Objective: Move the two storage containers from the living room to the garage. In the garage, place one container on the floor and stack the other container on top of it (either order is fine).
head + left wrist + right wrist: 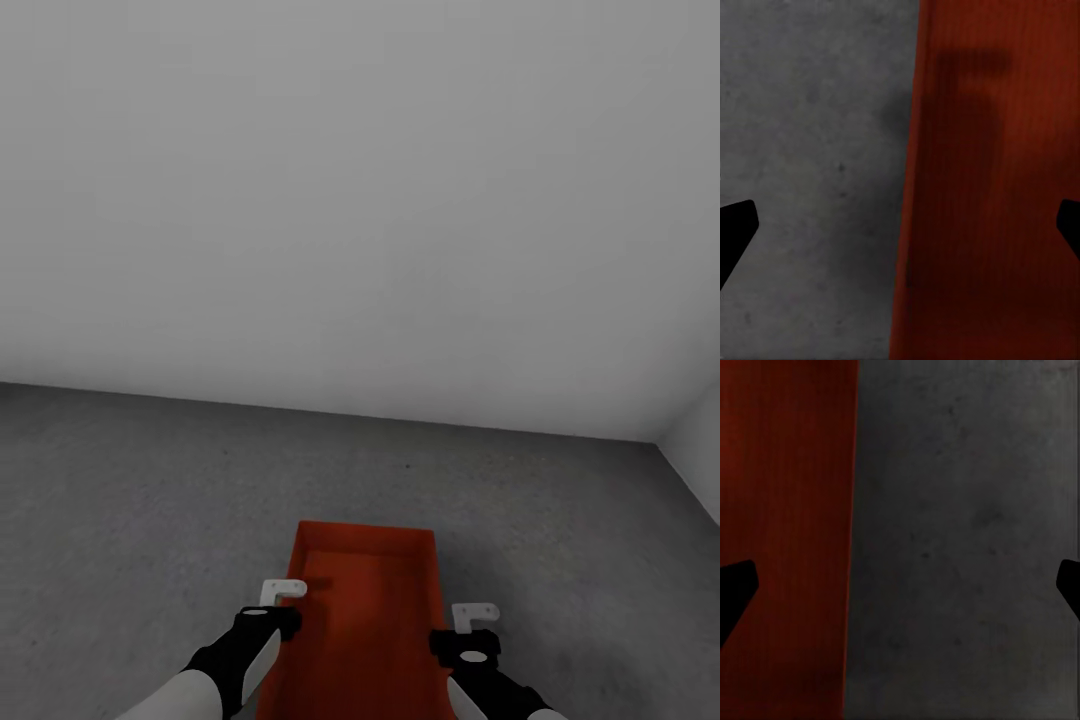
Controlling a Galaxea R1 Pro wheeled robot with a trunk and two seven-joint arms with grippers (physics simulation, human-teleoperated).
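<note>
One orange-red storage container [365, 610] sits on the grey concrete floor [130, 500] in the head view, left gripper [283, 592] and right gripper [474, 612] over its long walls, near a white wall [360, 200]. Left wrist view: jaws spread, straddling the near wall, one finger [736, 229] outside; right wrist view: likewise released, wall edge off-centre, so closing may miss the thin rim or shove the bin.

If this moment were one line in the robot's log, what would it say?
place: grey concrete floor by white wall | object: orange-red ribbed lidless bin | left tool: open, straddling bin wall | right tool: open, straddling opposite wall

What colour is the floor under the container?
Mottled dark grey floor, like concrete; clearest in the right wrist view, beside the orange-red container.
</note>
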